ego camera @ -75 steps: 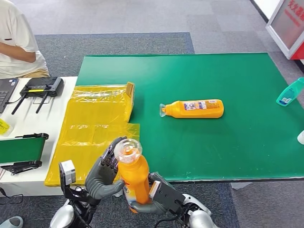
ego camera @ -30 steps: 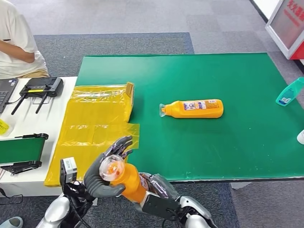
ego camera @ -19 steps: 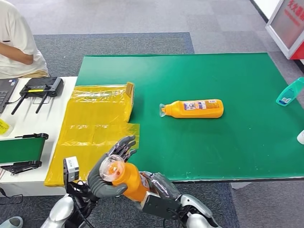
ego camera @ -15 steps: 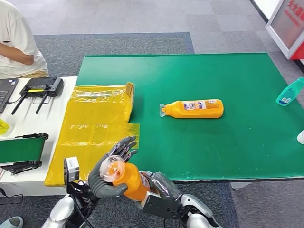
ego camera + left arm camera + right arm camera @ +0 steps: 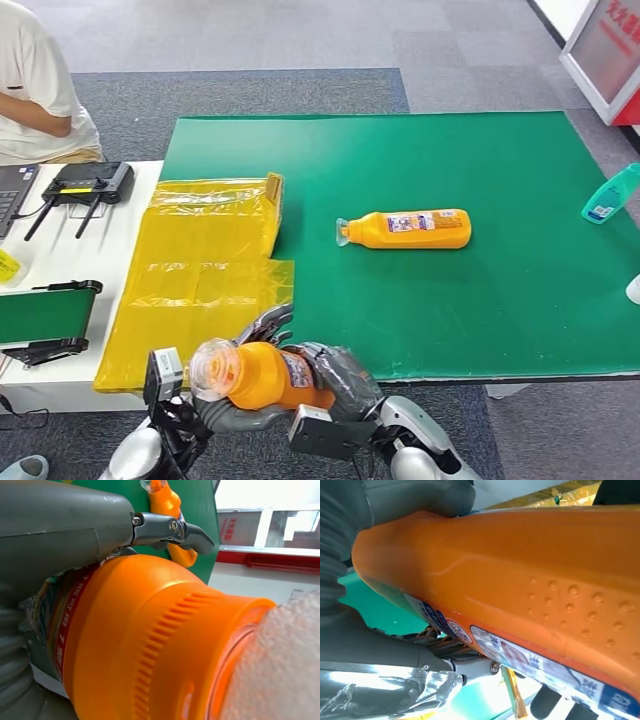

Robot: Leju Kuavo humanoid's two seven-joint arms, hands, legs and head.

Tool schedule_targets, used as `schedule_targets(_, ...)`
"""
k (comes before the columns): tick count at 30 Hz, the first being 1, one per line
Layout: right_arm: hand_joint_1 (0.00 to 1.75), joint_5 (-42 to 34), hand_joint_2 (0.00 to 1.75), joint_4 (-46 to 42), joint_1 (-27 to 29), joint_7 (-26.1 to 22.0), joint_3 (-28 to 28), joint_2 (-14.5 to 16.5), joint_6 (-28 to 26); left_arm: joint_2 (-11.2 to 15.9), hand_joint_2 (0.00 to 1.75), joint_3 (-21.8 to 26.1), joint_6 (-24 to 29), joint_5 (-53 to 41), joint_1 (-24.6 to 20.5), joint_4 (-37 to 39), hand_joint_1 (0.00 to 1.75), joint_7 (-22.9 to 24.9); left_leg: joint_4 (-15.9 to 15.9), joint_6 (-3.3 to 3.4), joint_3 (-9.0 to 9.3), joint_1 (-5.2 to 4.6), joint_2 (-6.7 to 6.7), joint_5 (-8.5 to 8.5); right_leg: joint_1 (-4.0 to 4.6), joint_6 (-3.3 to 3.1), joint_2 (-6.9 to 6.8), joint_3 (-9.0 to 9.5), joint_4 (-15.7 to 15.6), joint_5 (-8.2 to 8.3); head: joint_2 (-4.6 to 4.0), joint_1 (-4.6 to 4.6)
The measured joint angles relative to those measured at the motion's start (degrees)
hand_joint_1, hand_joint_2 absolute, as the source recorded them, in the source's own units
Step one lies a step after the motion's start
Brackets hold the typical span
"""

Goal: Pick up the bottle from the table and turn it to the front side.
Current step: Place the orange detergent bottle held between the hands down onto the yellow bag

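A: Green surface (image 5: 453,320) noted ahead, grey carpeted floor (image 5: 264,40) beyond it. Position of the task's bottle?

B: Orange bottle (image 5: 260,375) recorded off the surface, held in the air just before its near edge, lying almost on its side. Clear cap (image 5: 211,368) is turned toward the robot's left. A label strip is seen on the body near the right hand.

A: Hands?

B: Right hand (image 5: 332,375) is wrapped around the bottle's base end, fingers closed on it; in the right wrist view the orange body (image 5: 531,580) is seen pressed against the grey thumb (image 5: 418,497). Left hand (image 5: 241,400) is cupped under the neck end, its fingers (image 5: 268,322) spread behind the bottle. In the left wrist view the ribbed orange shoulder (image 5: 158,645) lies against the palm, and one dark fingertip (image 5: 192,532) is extended past it. Whether the left hand truly grips or only supports cannot be told.

A: Other items logged?

B: A second orange bottle (image 5: 407,228) is laid flat mid-surface, cap to the left. A yellow plastic bag (image 5: 196,270) is spread at the left edge. A teal bottle (image 5: 610,195) lies at the far right. A person in a white shirt (image 5: 34,80) is seated at the upper left.
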Motion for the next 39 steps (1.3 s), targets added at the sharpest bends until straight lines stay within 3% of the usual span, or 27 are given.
schedule_targets(8,1.75,-0.2,1.75,-0.4,0.0,0.0,0.0,0.0,0.2,0.0,1.75,-0.2,0.2,-0.4,0.0,-0.2,0.00,-0.2,0.0,0.00,0.00,0.00,0.00,0.00,0.00,0.00,0.00,0.00,0.0,0.00,0.00,0.00)
schedule_targets(9,1.75,-0.3,1.75,-0.4,0.0,0.0,0.0,0.0,0.2,0.0,1.75,-0.3,0.4,-0.9,0.0,-0.4,0.13,-0.4,0.0,0.00,0.00,0.00,0.00,0.00,0.00,0.00,0.00,0.00,0.0,0.00,0.00,0.00)
schedule_targets(12,1.75,-0.7,1.75,-0.4,0.0,-0.2,0.0,0.0,0.3,0.3,1.75,-0.7,0.9,-3.0,0.1,-1.6,1.44,-0.9,0.0,0.00,0.00,0.00,0.00,0.00,0.00,0.00,0.00,0.00,0.0,0.00,0.00,-0.01)
schedule_targets(13,1.75,-0.8,1.75,-0.4,0.0,-0.3,0.0,0.0,0.3,0.4,1.75,-0.8,1.2,-3.7,0.1,-2.1,1.75,-1.1,0.0,0.00,0.00,0.00,0.00,0.00,0.00,0.00,0.00,-0.01,0.0,0.00,0.00,0.00)
schedule_targets(22,1.75,-1.2,1.75,-2.4,2.3,-0.1,-1.1,0.1,0.1,-0.7,1.75,-1.9,6.9,-12.1,2.8,-8.2,1.75,-1.2,0.0,0.01,0.00,0.00,0.01,-0.03,-0.01,-0.01,0.01,-0.05,0.0,-0.02,0.00,0.01)
schedule_targets(29,1.75,-1.4,1.75,-4.4,5.4,0.0,-3.2,1.5,0.5,-1.9,1.75,-1.8,8.2,-14.3,4.6,-11.7,1.75,-2.1,0.0,0.00,0.01,0.00,0.01,-0.02,0.01,-0.02,0.01,-0.05,0.0,-0.01,0.00,0.00)
schedule_targets(30,1.47,-1.4,1.75,-4.7,5.7,0.0,-3.5,1.6,0.6,-2.0,1.75,-1.8,8.3,-14.4,4.8,-12.2,1.75,-2.1,0.0,-0.01,0.01,0.00,0.01,-0.02,0.01,-0.02,0.01,-0.05,0.0,-0.01,0.00,0.01)
schedule_targets(33,0.17,-1.7,1.75,-5.8,6.5,0.8,-4.5,2.4,1.0,-2.5,1.75,-1.4,9.0,-14.5,5.6,-13.5,1.75,-2.1,0.0,-0.01,0.01,0.01,0.01,-0.01,0.01,-0.02,0.01,-0.05,0.0,-0.01,0.00,0.01)
schedule_targets(34,0.00,-2.1,1.75,-6.1,6.9,1.5,-5.0,2.8,1.1,-2.8,1.75,-1.2,9.6,-14.7,6.0,-14.1,1.75,-2.3,0.0,-0.01,0.01,0.00,0.01,-0.01,0.01,-0.02,0.01,-0.05,0.0,-0.01,0.00,0.01)
schedule_targets(39,0.00,-4.0,1.75,-6.9,8.7,5.3,-9.4,4.7,1.2,-4.9,1.75,0.2,12.9,-16.7,7.5,-18.8,1.75,-3.6,0.0,0.01,-0.03,-0.01,-0.01,-0.02,-0.01,0.00,-0.01,-0.02,0.0,-0.01,0.00,0.02)
